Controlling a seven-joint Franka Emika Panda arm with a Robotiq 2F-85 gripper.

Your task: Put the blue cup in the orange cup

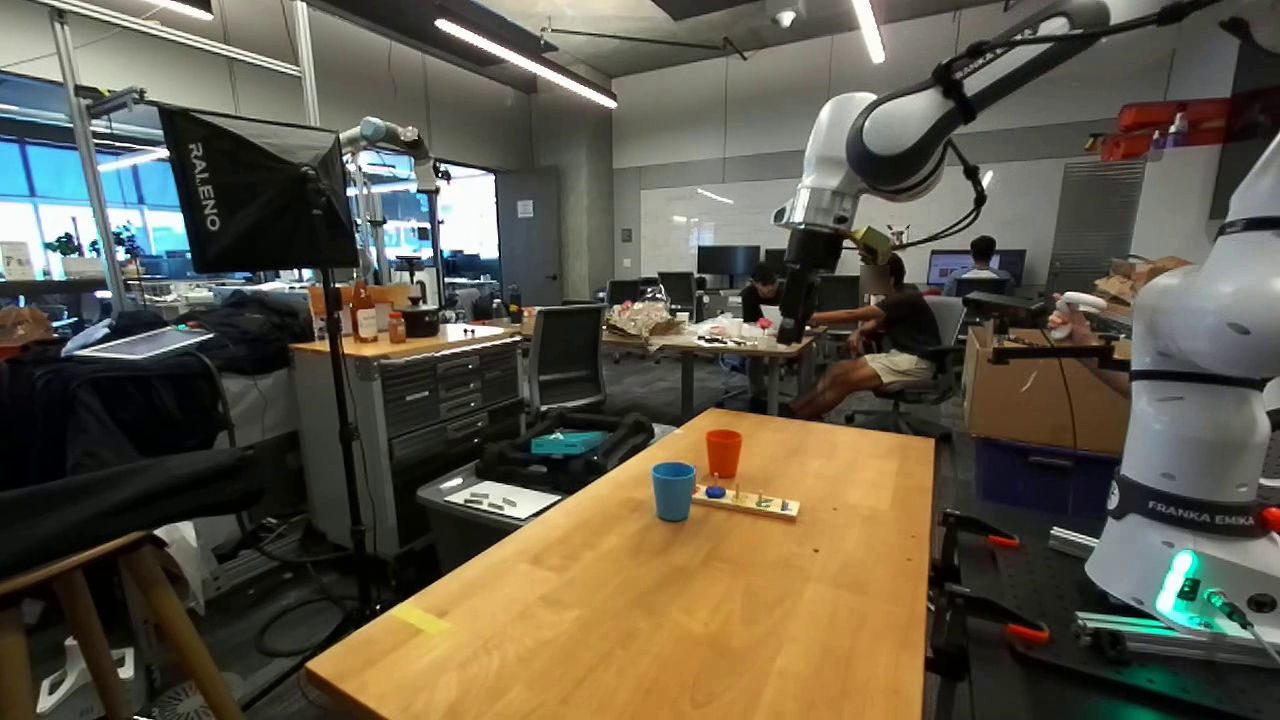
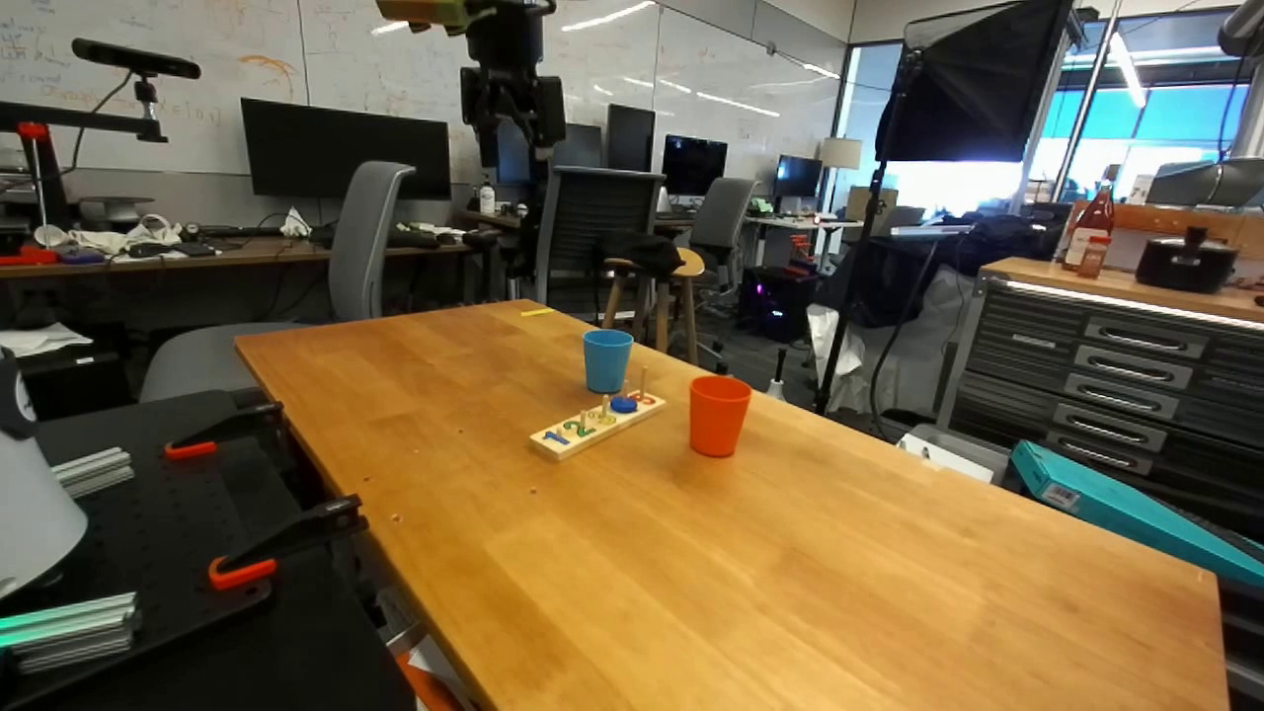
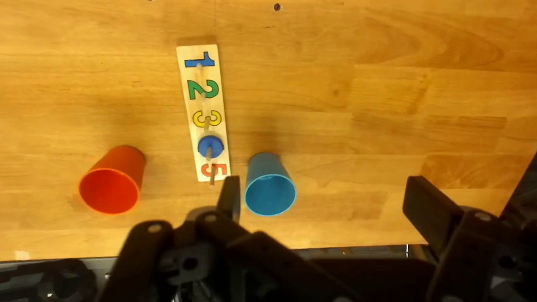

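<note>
The blue cup (image 1: 673, 492) stands upright on the wooden table and also shows in an exterior view (image 2: 606, 361) and the wrist view (image 3: 268, 197). The orange cup (image 1: 723, 454) stands upright nearby, also in an exterior view (image 2: 719, 417) and the wrist view (image 3: 110, 191). Both cups look empty in the wrist view. My gripper (image 3: 325, 197) is open and empty, high above the table. In the wrist view the blue cup appears between the fingers, close to the left finger. The gripper also shows in both exterior views (image 1: 793, 325) (image 2: 515, 148), well above both cups.
A wooden number board with pegs (image 3: 201, 105) lies on the table (image 1: 760, 620) between the cups in the wrist view. A blue disc (image 3: 211, 146) sits on one of its pegs. The table edge runs just beyond the cups. Clamps (image 2: 296, 538) sit along another edge.
</note>
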